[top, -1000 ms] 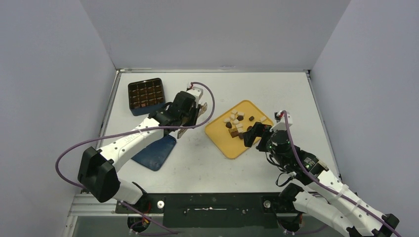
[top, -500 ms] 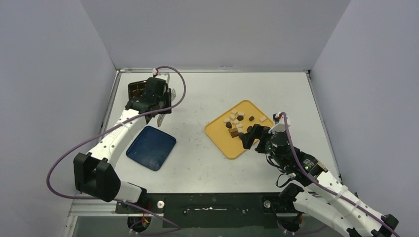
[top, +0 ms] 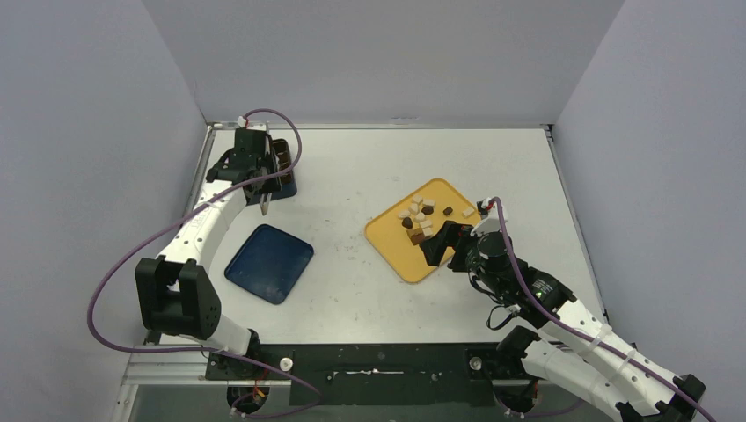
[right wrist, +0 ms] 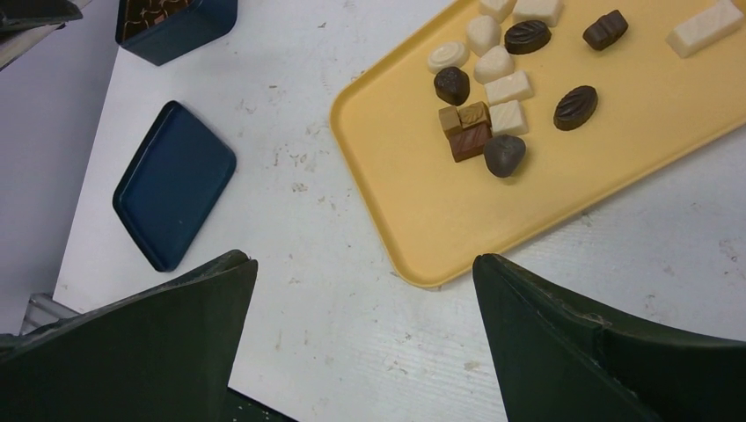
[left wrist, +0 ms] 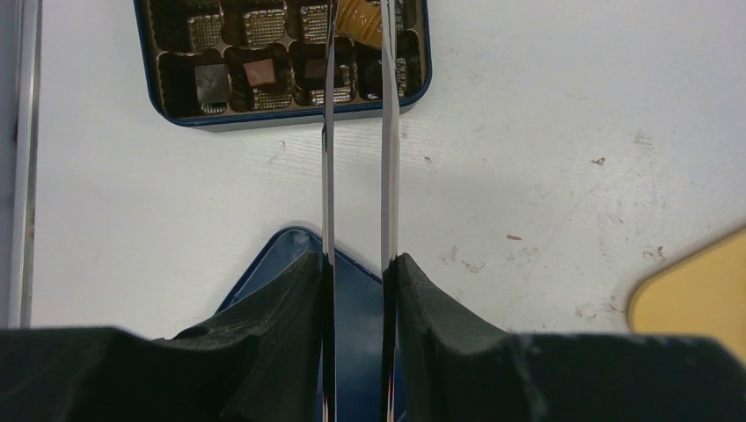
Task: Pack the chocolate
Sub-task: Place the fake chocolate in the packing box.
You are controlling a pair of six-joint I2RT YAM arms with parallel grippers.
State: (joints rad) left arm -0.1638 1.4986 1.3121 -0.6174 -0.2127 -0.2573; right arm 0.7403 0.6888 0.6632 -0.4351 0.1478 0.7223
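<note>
1. The right hand [right wrist: 359, 264] hovers nearest, over the counter [right wrist: 317, 343] at the near edge of the yellow tray [right wrist: 440, 229]. Its jaws stand fully apart and hold nothing. It has no part in this placement and should stay clear of the tray.
2. The loose chocolate [right wrist: 508, 117] lies in a cluster on the tray's far half, in dark, mid-brown and cream pieces.
3. Left of the tray, the blue lid [right wrist: 171, 180] lies flat on the counter, apart from everything else.
4. At the far left, the left hand [left wrist: 356, 272] is partly closed, clamping both arms of the metal tongs [left wrist: 327, 158]. The tong tips pinch one caramel-brown piece [left wrist: 359, 19] above the right-hand side of the compartmented box [left wrist: 264, 121]. The picture edge hides the exact cell beneath it.
5. Judgement for placing the piece:
   - Pick an empty cell. At least three near-row cells already hold pieces.
   - Centre the tips over that cell before descending.
   - Hold the squeeze constant until the piece seats.
   - Release gently, then lift straight up so that the tips do not drag neighbouring pieces.
</note>
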